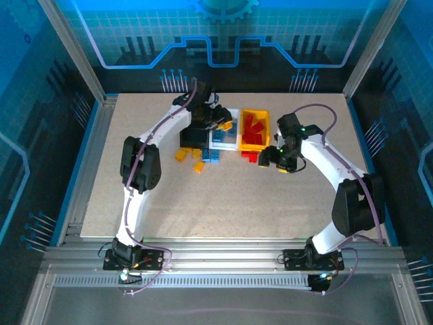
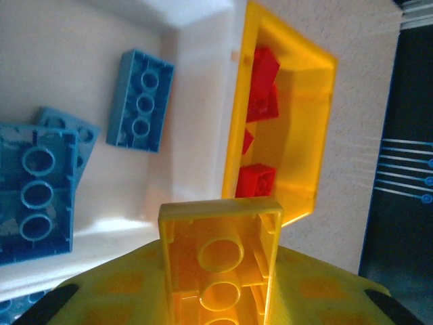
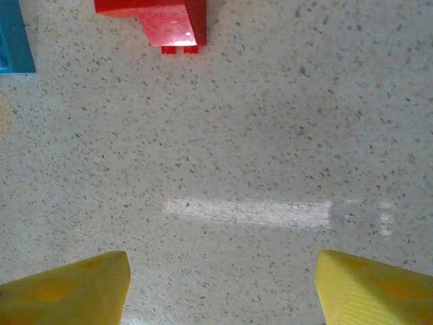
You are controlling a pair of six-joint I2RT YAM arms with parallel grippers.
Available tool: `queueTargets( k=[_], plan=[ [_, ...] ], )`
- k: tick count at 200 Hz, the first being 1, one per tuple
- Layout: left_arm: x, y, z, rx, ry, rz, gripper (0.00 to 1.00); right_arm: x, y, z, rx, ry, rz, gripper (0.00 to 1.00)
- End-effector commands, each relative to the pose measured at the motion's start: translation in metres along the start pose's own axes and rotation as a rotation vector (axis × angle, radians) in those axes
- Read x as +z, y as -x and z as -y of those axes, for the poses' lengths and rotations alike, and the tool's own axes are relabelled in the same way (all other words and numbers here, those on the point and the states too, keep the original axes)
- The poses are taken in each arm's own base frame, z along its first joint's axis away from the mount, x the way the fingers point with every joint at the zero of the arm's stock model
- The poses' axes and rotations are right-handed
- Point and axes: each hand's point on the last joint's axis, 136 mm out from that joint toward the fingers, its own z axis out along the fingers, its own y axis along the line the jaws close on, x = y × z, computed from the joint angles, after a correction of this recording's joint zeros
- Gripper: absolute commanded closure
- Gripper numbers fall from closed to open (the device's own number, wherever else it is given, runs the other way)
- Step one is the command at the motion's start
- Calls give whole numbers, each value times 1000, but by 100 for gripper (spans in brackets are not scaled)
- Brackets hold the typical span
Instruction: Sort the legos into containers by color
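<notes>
Brick (image 2: 220, 261), yellow-orange, clenched in the left gripper (image 2: 218, 294) at lower centre of its wrist view, over the white bin (image 2: 196, 61) of blue legos (image 2: 142, 101): likely just passing through. Right gripper (image 3: 223, 288), released, hangs over bare table, a loose red brick (image 3: 162, 17) at the frame's top, probably next.

light: blue-tinted, even | glare: streak on table (image 3: 247, 213) | blur: close brick (image 2: 220, 264)

Left tool (image 1: 218, 122) clamped shut; right tool (image 3: 223, 288) spread wide, pointing down.

2 white arms (image 1: 132, 210) with bulky black joints (image 1: 141, 166), looping purple cables (image 1: 318, 107) and yellow fingers (image 3: 67, 288).
</notes>
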Motion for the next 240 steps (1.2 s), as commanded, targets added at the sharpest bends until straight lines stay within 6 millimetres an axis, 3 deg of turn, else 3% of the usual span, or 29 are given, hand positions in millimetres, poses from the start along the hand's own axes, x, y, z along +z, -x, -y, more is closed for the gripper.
queueTargets(
  k=[1, 53, 81, 106, 154, 189, 218, 240],
  plan=[
    [-19, 31, -11, -64, 31, 68, 68, -5, -9, 4, -4, 33, -13, 26],
    [-34, 75, -64, -141, 134, 144, 68, 5, -14, 5, 11, 50, -37, 26],
    [-36, 80, -90, -151, 204, 147, 68, 5, -11, 6, -2, 36, -34, 26],
    [-34, 80, -101, -140, 243, 139, 65, 6, -8, 7, -2, 30, -39, 26],
    [-30, 75, -109, -147, 266, 115, 51, 11, -3, 2, 10, 43, -48, 26],
    [-38, 74, -100, -127, 244, 115, 44, 12, -4, -1, 15, 47, -49, 26],
    [-62, 67, -85, -68, 226, 122, 44, 14, -6, -7, 3, 47, -52, 26],
    [-88, 46, -93, 12, 285, 111, 43, 18, -9, -15, -12, 47, -58, 26]
  ],
)
